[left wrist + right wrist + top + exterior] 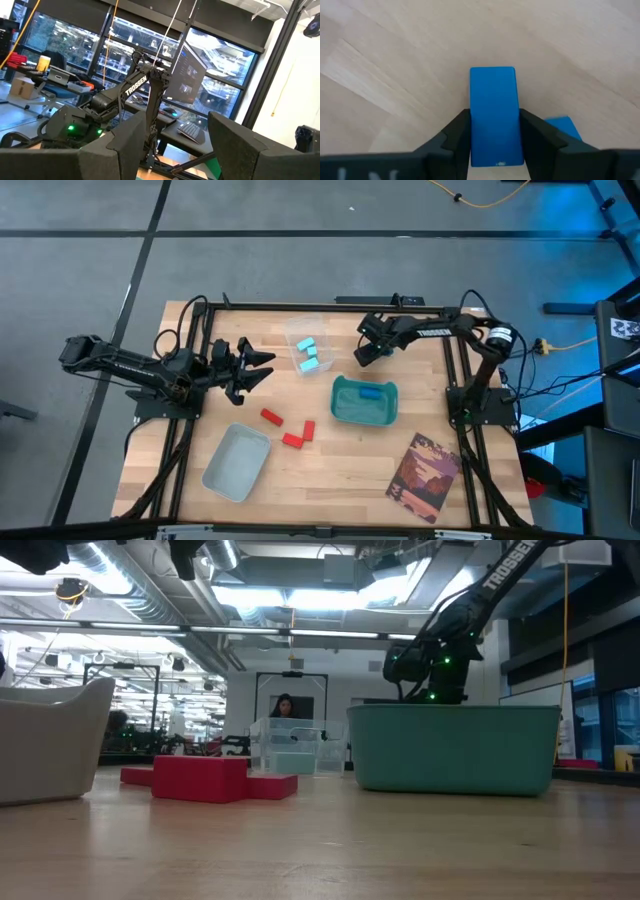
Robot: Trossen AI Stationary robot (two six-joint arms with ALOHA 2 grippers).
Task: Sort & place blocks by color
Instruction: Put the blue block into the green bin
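Clear box (307, 352) holds the light cyan blocks (309, 355). Teal bin (364, 402) holds one dark blue block (371, 392). Grey tray (237, 463) sits near the red blocks (290, 430), which lie loose on the wooden table (340, 470). Right pincer (495, 132) pinches a smooth, rectangular blue block (494, 115) just above the table; another blue block (563, 127) lies beside. Left pincer (165, 145) is spread, raised toward a windowed room.

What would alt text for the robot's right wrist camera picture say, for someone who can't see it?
The right claw grips a darker blue block between its two dark fingers, above a light wooden table. A second blue block lies on the table just beside it, partly hidden behind one finger.
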